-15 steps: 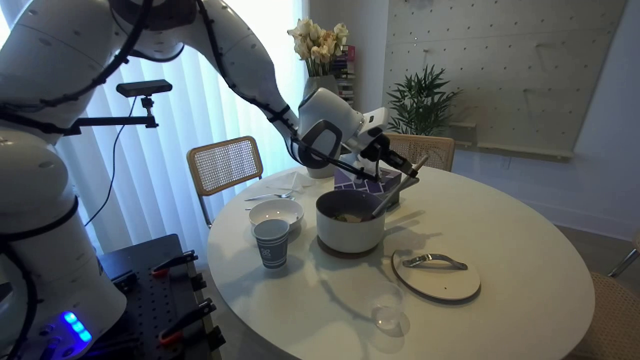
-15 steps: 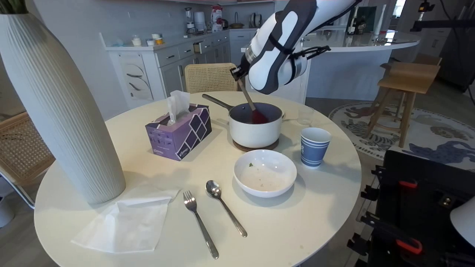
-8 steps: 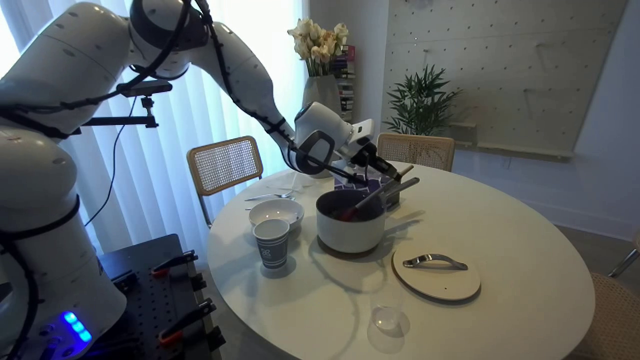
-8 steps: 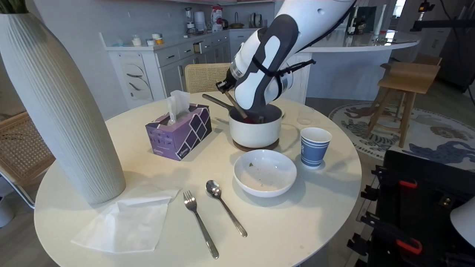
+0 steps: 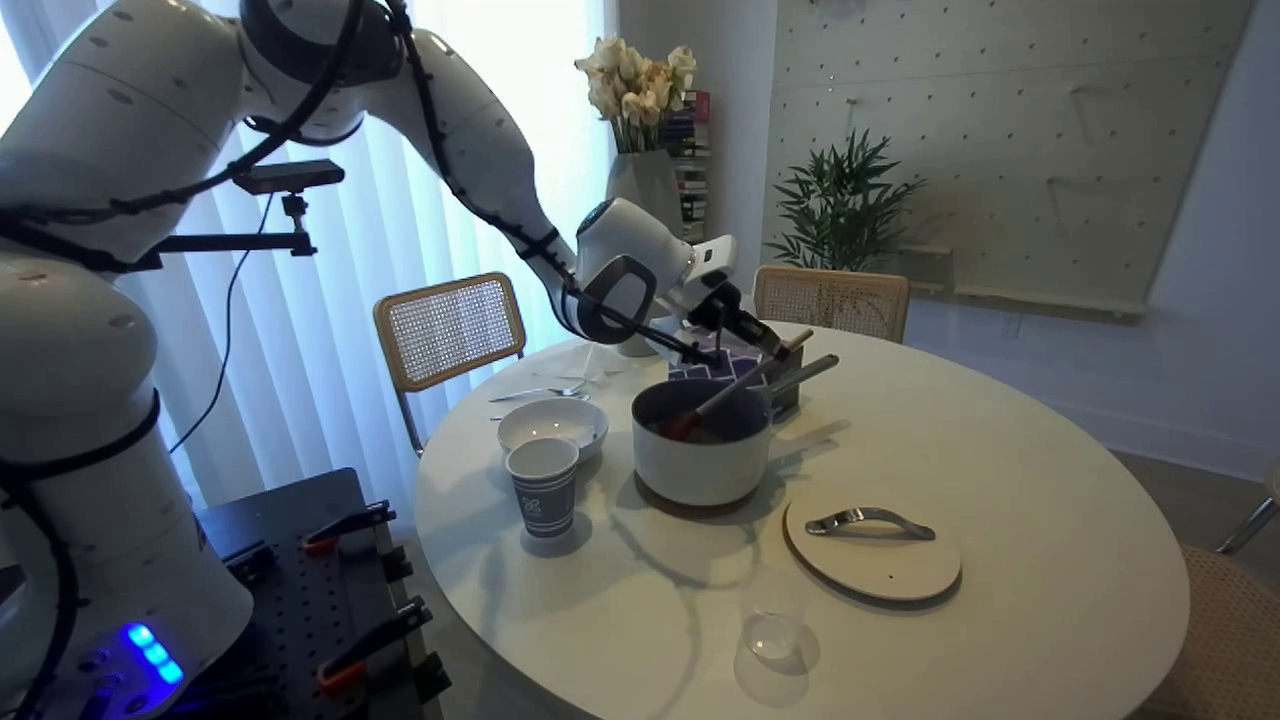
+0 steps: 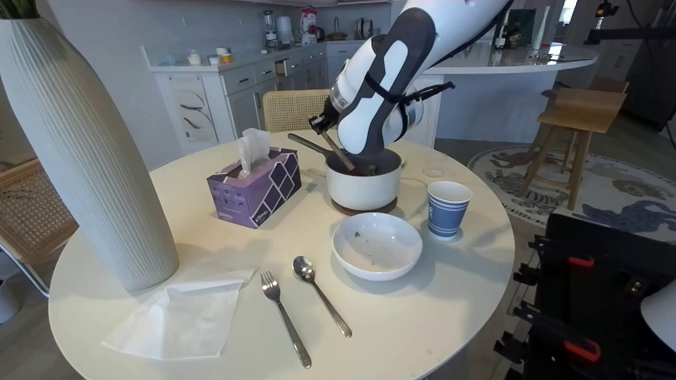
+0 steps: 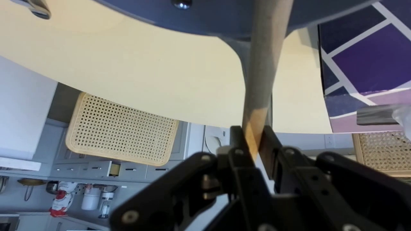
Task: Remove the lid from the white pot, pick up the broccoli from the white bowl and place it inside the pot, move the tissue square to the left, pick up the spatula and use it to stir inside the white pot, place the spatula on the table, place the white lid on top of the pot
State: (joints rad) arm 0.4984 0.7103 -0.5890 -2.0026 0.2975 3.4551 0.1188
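The gripper pinches the spatula near its upper end; in an exterior view it leans far right, head inside the pot. Stirring likely wants slow circles, head low, without shoving the pot.

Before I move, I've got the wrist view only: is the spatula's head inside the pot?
Observer: Yes, in an exterior view the spatula has its red head down inside the pot.
Operator: What's under the pot?
Observer: A brown disc; it shows in both exterior views.
Operator: Anything in the bowl?
Observer: A small green scrap lies in it.
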